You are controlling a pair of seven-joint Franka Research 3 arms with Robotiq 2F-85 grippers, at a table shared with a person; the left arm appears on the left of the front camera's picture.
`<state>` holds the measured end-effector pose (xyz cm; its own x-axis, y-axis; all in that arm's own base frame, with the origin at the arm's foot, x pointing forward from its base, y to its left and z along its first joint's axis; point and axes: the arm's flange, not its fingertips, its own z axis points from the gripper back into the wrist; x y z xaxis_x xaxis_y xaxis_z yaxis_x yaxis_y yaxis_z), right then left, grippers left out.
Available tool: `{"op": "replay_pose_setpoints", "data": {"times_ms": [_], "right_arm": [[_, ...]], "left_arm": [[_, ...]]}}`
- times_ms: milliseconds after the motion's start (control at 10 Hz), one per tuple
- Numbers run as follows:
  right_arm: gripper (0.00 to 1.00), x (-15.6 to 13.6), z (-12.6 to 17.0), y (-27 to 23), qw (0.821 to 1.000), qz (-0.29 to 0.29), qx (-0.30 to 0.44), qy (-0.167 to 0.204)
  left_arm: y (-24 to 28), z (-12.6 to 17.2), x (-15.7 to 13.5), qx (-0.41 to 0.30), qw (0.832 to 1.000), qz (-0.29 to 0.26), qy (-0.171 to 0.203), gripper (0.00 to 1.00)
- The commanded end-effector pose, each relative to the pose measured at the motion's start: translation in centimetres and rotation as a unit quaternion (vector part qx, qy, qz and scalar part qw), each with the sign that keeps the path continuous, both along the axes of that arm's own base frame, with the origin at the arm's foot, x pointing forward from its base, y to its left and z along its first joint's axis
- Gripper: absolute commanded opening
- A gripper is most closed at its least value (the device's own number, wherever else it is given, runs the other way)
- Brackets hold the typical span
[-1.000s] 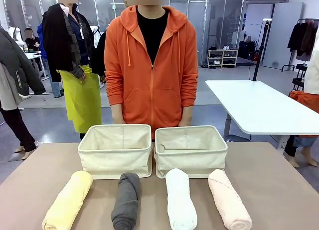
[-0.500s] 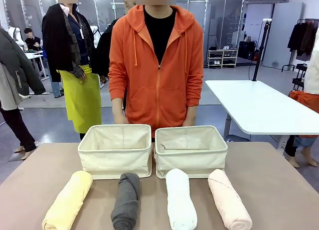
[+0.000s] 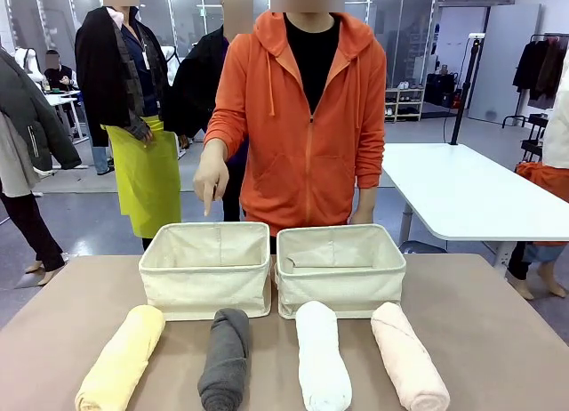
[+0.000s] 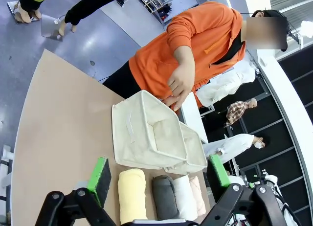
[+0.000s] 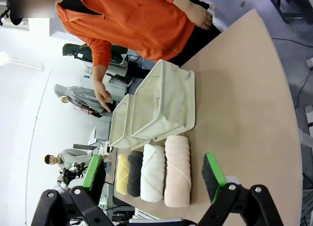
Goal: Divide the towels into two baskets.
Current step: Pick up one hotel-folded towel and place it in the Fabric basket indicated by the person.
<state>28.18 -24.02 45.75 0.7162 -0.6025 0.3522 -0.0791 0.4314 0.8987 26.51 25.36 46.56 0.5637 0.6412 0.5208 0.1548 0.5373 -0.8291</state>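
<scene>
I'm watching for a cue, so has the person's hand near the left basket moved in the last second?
Yes. The person's hand has risen from hanging low behind the left basket to well above its far rim, index finger pointing down.

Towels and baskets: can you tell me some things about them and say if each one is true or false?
1. The yellow towel lies at the left end of the row. True.
2. The grey towel is inside the left basket. False: it lies on the table, in front of it.
3. The person's hand points down above the left basket. True.
4. The right basket holds a towel. False: no towel is in it.
5. Both grippers are shut. False: the left gripper and the right gripper are open.
</scene>
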Motion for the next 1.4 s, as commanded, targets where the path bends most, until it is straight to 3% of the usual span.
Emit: {"op": "replay_pose_setpoints", "data": {"times_ms": [0,500,700,900,1300], "right_arm": [[1.0,0.1,0.1,0.0,1.0,0.001,0.0,-0.013],[1.0,0.1,0.1,0.0,1.0,0.001,0.0,-0.013],[1.0,0.1,0.1,0.0,1.0,0.001,0.0,-0.013],[1.0,0.1,0.1,0.0,1.0,0.001,0.0,-0.013],[1.0,0.1,0.1,0.0,1.0,0.001,0.0,-0.013]], "left_arm": [[0.3,0.2,0.1,-0.01,1.0,0.0,-0.008,1.0],[0.0,0.0,0.0,0.0,1.0,-0.001,0.0,1.0],[-5.8,1.5,1.4,0.054,0.994,-0.071,0.058,1.0],[-10.8,2.5,2.4,0.098,0.984,-0.112,0.103,1.0],[-19.1,0.5,2.9,0.25,0.936,-0.191,0.157,1.0]]}}
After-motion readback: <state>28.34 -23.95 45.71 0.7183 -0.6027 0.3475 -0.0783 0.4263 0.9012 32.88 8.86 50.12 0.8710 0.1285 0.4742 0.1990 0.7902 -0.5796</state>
